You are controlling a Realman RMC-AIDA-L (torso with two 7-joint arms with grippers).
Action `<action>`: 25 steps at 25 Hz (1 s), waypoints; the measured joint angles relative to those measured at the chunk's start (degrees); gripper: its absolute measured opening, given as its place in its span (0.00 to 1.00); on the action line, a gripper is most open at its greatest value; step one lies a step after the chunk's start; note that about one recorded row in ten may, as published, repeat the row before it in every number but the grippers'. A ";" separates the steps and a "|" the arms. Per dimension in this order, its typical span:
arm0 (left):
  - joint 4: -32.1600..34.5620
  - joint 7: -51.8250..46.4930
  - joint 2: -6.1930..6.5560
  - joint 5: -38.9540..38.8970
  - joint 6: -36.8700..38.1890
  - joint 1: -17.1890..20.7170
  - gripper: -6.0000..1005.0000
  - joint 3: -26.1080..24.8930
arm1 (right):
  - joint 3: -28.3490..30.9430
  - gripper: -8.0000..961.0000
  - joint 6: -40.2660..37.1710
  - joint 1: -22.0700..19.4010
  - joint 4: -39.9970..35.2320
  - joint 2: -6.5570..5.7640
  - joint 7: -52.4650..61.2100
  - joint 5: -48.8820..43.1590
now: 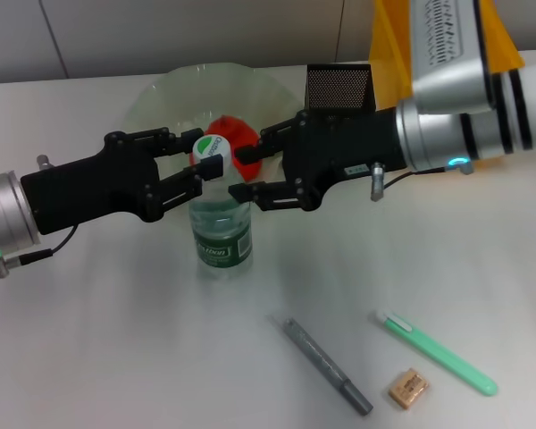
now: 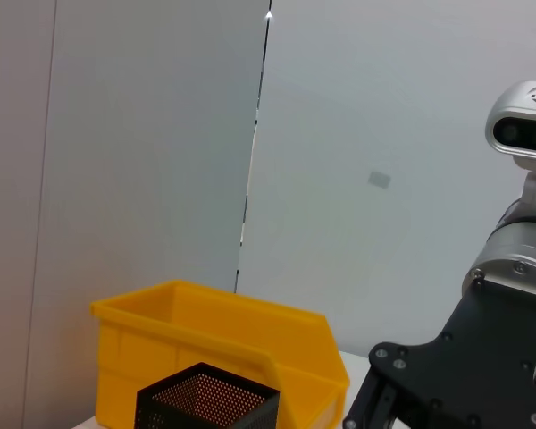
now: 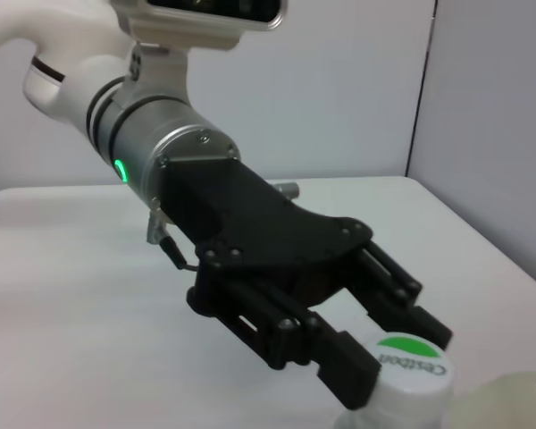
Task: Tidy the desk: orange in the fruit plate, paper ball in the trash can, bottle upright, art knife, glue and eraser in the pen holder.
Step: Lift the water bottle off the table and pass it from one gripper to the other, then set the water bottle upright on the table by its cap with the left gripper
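My left gripper (image 1: pixel 199 166) pinches the cap of the bottle (image 1: pixel 221 231), which stands upright on the desk (image 1: pixel 116 331). My right gripper (image 1: pixel 243 173) sits spread just beside the cap. Behind, the orange (image 1: pixel 236 134) rests in the fruit plate (image 1: pixel 174 94).

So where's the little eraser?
In the head view, the eraser lies on the table's near right part, just beside the green pen and right of the grey pen.

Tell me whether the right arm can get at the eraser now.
Probably yes. The eraser lies apart in the open on the table beside the green pen, nothing over it; the right gripper is open beside the bottle.
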 joint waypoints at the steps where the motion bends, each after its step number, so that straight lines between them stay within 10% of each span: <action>1: 0.04 0.00 0.00 -0.01 0.09 0.07 0.43 0.00 | 0.07 0.51 -0.22 -0.61 -0.78 -0.02 0.26 0.08; 25: 0.93 0.24 0.06 -0.21 1.94 1.11 0.43 -0.56 | 16.55 0.50 -7.46 -17.57 -6.54 -0.64 4.03 1.36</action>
